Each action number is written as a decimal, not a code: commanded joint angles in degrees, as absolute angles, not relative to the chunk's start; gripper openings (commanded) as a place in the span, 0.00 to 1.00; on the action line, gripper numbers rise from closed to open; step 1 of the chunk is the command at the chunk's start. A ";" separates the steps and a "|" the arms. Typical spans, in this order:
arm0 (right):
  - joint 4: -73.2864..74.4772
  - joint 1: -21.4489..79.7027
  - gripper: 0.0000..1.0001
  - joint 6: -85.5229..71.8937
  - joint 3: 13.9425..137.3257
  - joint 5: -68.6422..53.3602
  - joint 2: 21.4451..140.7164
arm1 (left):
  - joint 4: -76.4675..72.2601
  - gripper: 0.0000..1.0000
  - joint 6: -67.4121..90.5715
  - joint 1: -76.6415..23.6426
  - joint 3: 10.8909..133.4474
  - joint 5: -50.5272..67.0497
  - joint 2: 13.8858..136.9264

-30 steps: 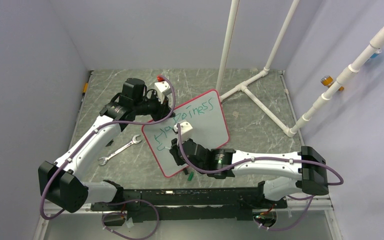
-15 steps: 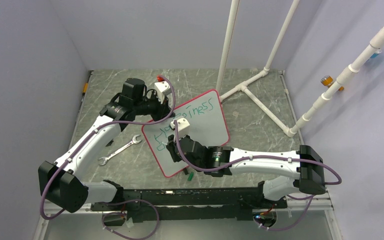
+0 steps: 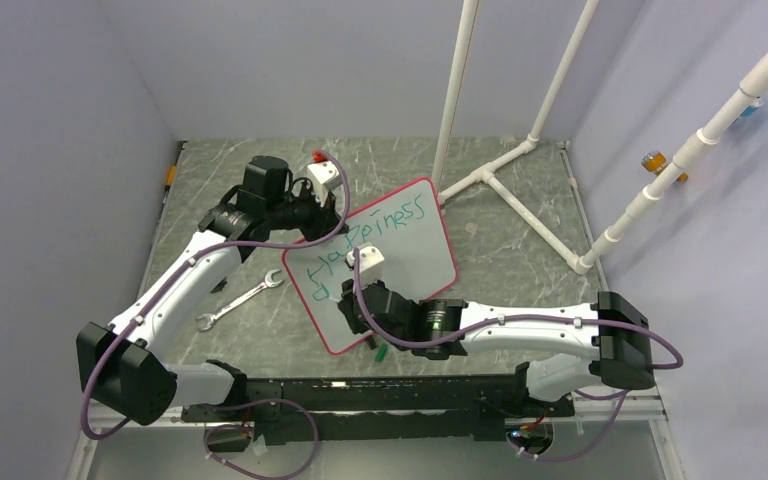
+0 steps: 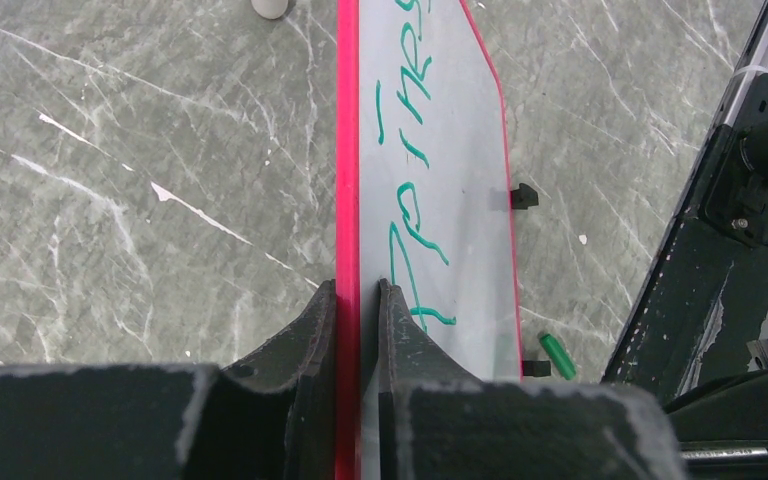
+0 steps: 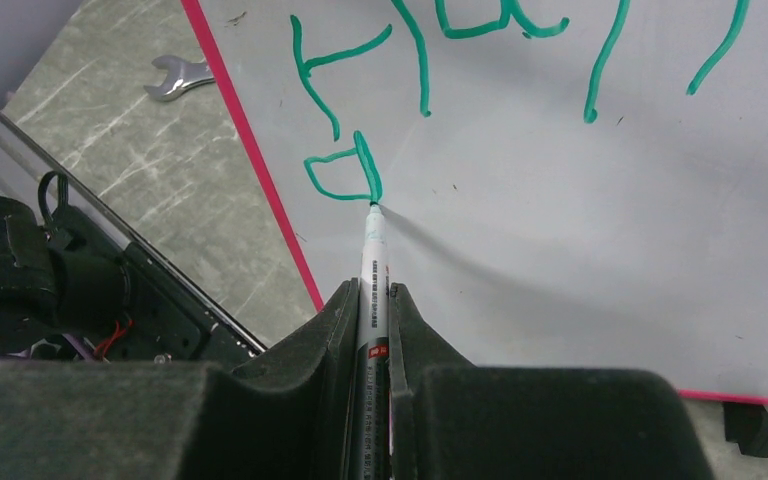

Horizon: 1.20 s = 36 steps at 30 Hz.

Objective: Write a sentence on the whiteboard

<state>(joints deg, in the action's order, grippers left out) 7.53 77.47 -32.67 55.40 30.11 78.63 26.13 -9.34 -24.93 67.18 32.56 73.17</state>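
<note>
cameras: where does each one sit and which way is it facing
top external: high behind the arm bases, looking down on the table; both arms, the whiteboard and a wrench show.
left wrist: on the left arm, looking along the whiteboard's red edge; left gripper shut on that edge.
right wrist: on the right arm, facing the whiteboard; right gripper shut on a marker, tip at the green writing.
shared: both wrist views show the green writing; top and right wrist both show the wrench.

Whiteboard [image 3: 422,258]: green sentence [image 3: 400,215] reads "Happiness", one letter below; marker [image 5: 373,270] print illegible
</note>
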 commanded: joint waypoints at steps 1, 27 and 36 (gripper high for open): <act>8.60 77.46 0.00 -33.49 55.03 31.21 80.47 | 23.29 0.00 -12.57 -24.95 67.73 28.62 71.90; 10.64 79.07 0.00 -28.30 66.20 32.73 84.30 | 23.32 0.00 -12.63 -24.95 67.85 28.70 71.72; 6.38 80.04 0.00 -29.54 59.58 30.71 75.54 | 23.38 0.00 -12.66 -24.94 67.85 28.49 71.59</act>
